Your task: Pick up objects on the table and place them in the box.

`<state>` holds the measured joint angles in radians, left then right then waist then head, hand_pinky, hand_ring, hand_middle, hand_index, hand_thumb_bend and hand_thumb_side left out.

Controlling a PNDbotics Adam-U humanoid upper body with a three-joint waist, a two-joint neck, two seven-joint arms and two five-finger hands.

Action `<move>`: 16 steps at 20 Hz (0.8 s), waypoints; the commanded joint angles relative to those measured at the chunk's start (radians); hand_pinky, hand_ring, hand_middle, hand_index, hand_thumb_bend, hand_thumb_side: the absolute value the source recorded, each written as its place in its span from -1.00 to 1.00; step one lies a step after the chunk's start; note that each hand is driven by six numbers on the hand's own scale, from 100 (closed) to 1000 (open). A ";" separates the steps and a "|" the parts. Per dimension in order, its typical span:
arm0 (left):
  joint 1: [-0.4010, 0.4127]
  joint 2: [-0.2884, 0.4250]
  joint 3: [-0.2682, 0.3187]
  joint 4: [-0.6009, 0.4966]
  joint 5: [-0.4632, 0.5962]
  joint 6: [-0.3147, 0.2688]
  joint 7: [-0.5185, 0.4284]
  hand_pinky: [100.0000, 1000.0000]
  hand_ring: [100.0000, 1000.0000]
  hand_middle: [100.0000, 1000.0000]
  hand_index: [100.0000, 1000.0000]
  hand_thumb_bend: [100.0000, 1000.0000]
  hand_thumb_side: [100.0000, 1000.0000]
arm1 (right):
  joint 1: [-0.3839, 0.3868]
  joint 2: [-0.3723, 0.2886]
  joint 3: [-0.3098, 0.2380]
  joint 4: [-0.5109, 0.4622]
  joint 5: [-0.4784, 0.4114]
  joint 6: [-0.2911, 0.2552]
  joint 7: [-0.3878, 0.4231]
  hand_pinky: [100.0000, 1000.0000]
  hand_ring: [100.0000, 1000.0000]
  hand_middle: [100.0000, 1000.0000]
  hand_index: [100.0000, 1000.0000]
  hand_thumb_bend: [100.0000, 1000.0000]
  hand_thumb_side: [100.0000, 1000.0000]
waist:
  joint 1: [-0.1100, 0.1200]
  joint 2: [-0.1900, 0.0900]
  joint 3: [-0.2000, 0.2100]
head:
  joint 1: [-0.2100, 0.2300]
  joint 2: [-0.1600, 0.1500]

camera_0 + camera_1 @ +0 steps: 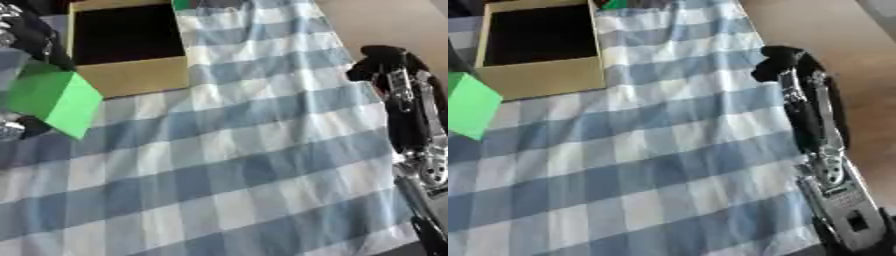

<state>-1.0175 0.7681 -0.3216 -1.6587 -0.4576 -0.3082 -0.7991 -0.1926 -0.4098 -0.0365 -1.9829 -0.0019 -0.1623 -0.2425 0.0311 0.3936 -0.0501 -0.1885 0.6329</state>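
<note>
A bright green block [57,100] hangs above the checked cloth at the left edge. My left hand [31,37] is shut on it, with dark fingers above the block and more of the hand below it [13,127]. The cardboard box [140,75] lies just behind and to the right of the block, its dark inside open upward. My right hand [779,60] shows as a black shape at the right edge of the cloth, at the end of the silver and black forearm [815,130], holding nothing that I can see.
A blue and white checked cloth [245,150] covers the table. A small green thing [181,4] shows at the far edge beside the box. Bare brown surface [824,25] lies beyond the cloth on the right.
</note>
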 commanded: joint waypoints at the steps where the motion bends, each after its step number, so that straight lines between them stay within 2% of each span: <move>1: -0.046 -0.031 0.033 0.092 -0.045 -0.083 -0.056 0.17 -0.11 -0.37 -0.15 -1.00 -0.90 | -0.008 -0.026 -0.007 -0.017 -0.010 -0.005 0.001 0.18 0.10 -0.03 0.39 -1.00 0.61 | 0.009 -0.037 -0.007 | 0.012 0.008; 4: -0.088 -0.073 0.055 0.184 -0.110 -0.079 -0.008 0.15 -0.11 -0.36 -0.15 -1.00 -0.85 | -0.010 -0.026 -0.006 -0.017 -0.012 -0.006 0.004 0.18 0.10 -0.03 0.39 -1.00 0.61 | 0.011 -0.033 -0.014 | 0.017 0.002; 9: -0.135 -0.129 0.090 0.320 -0.258 -0.070 0.128 0.11 -0.12 -0.38 -0.17 -1.00 -0.79 | -0.016 -0.025 -0.005 -0.017 -0.015 -0.011 0.005 0.18 0.09 -0.03 0.39 -1.00 0.61 | 0.007 -0.027 -0.020 | 0.039 -0.001; 13: -0.146 -0.149 0.103 0.359 -0.376 -0.045 0.276 0.08 -0.14 -0.40 -0.20 -1.00 -0.75 | -0.024 -0.031 -0.005 -0.017 -0.022 -0.026 0.003 0.18 0.09 -0.03 0.39 -1.00 0.62 | -0.001 -0.023 -0.015 | 0.079 -0.017; 16: -0.156 -0.166 0.108 0.387 -0.417 -0.023 0.352 0.08 -0.15 -0.41 -0.21 -1.00 -0.72 | -0.028 -0.030 -0.004 -0.017 -0.029 -0.031 0.004 0.18 0.09 -0.03 0.39 -1.00 0.62 | -0.007 -0.026 -0.009 | 0.099 -0.032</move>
<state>-1.1459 0.5938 -0.2313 -1.2735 -0.8535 -0.3389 -0.4819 -0.2118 -0.4129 -0.0362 -1.9829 -0.0200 -0.1864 -0.2390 0.0308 0.3936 -0.0589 -0.0999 0.6133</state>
